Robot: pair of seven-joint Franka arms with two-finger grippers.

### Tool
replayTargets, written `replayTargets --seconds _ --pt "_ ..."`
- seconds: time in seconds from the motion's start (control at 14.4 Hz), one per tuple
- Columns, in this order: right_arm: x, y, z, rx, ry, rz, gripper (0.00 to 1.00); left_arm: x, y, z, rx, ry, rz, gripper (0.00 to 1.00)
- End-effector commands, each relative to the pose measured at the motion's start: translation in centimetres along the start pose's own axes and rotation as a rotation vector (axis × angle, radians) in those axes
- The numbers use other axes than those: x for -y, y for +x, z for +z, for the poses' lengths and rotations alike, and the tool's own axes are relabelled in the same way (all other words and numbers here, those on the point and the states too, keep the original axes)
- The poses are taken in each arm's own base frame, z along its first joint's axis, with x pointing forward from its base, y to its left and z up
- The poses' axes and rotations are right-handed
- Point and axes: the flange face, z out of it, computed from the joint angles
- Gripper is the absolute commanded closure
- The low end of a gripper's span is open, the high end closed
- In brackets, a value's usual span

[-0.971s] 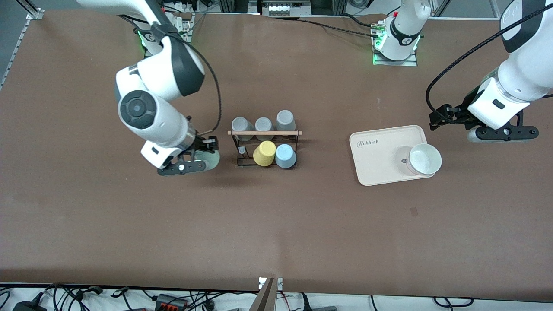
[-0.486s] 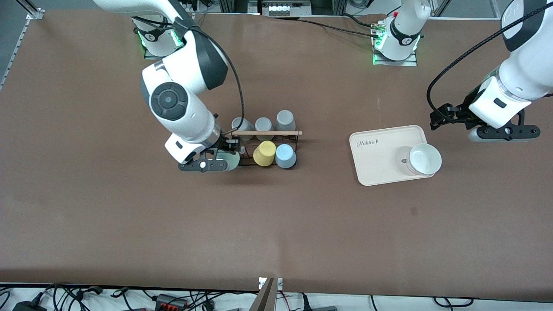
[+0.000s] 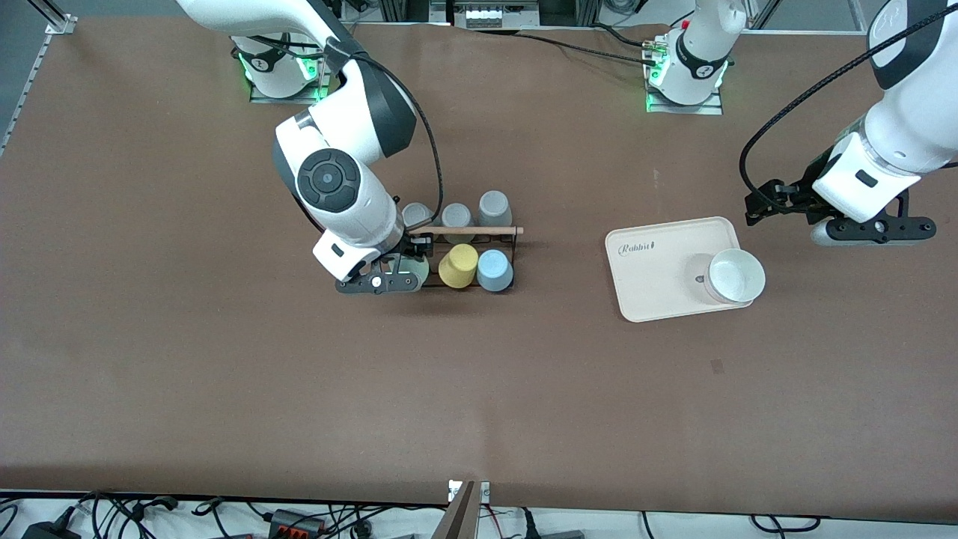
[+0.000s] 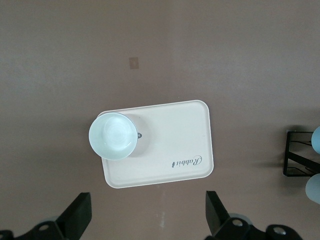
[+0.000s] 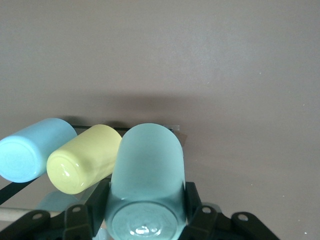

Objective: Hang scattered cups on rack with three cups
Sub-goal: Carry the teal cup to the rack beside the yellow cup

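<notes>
1. Right end effector [image 3: 389, 281]: clamped on the mint green cup [image 5: 146, 172], which it carries bottom-up over the free end of the rack [image 3: 429, 278], toward the right arm's end of the surface [image 3: 224, 374]. To seat it well, the cup mouth should be centred over the empty peg, lowered straight, and released only once it rests.
2. Yellow cup [image 3: 458, 266] and light blue cup [image 3: 495, 270]: hung side by side on the rack; the mint cup must come down clear of the yellow one.
3. Grey cups [image 3: 494, 208]: on the row farther from the front camera.
4. Cream tray [image 3: 651, 288]: bears a white bowl [image 3: 736, 275].
5. Left end effector [image 3: 868, 228]: fingers spread wide, empty, waiting beside the tray.
</notes>
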Motion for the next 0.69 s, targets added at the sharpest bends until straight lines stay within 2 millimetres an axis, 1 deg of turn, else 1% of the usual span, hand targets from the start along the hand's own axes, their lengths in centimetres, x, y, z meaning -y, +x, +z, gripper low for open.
replayTargets --seconds 0.0,0.14,0.21,0.35,0.56,0.62 --pt "1.2 0.0 0.6 0.010 -0.001 -0.001 0.82 0.6 -0.4 -0.8 -0.006 0.022 -0.004 0.00" --pt "2.4 -0.7 1.2 0.017 -0.007 -0.020 0.82 0.6 -0.4 -0.8 -0.006 0.022 -0.004 0.00" --pt "2.6 -0.8 1.7 0.023 -0.011 -0.023 0.82 0.6 -0.4 -0.8 -0.006 0.022 -0.004 0.00" --pt "2.6 -0.7 2.4 0.029 -0.024 -0.021 0.82 0.7 -0.4 -0.8 -0.005 0.022 -0.002 0.00" --pt "2.5 -0.6 4.3 0.055 -0.040 -0.018 0.82 0.9 -0.4 -0.8 -0.003 0.022 -0.004 0.00" --pt "2.5 -0.5 4.6 0.059 -0.039 -0.017 0.82 0.9 -0.4 -0.8 -0.002 0.022 -0.002 0.00"
